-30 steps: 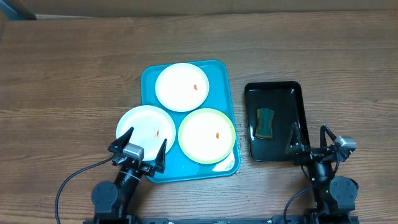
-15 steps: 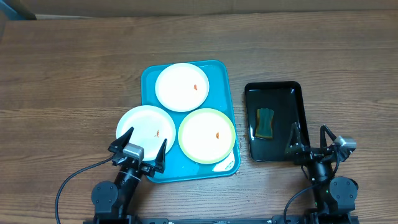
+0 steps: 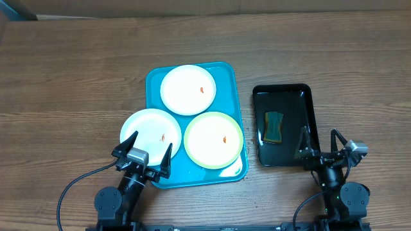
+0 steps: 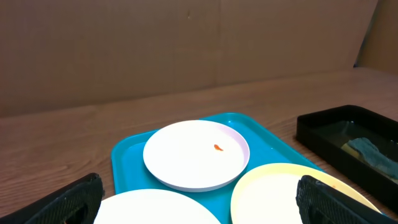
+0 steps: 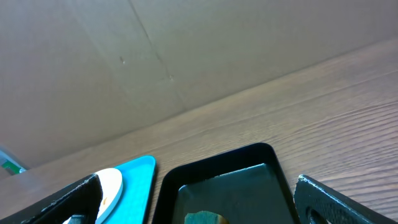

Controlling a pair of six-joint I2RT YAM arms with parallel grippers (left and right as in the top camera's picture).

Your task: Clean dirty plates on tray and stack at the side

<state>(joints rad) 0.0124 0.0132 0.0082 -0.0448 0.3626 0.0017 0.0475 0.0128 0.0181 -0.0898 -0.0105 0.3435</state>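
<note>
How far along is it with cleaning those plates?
Done: nothing; the far white plate, near white plate and green-rimmed plate sit smeared on the turquoise tray, none stacked. In hand: nothing; left gripper and right gripper open, sponge in the black tray. Left: everything.

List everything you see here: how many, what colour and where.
table: one, brown wood, under everything.
blue tray: one, turquoise, middle of the table.
plates: three, two white and one green-rimmed, on the blue tray, the near white one overhanging its left edge; each smeared orange.
black tray: one, black, right of the blue tray.
sponge: one, green, in the black tray.
left gripper: one, black, open, over the near white plate.
right gripper: one, black, open, by the black tray's near end.
</note>
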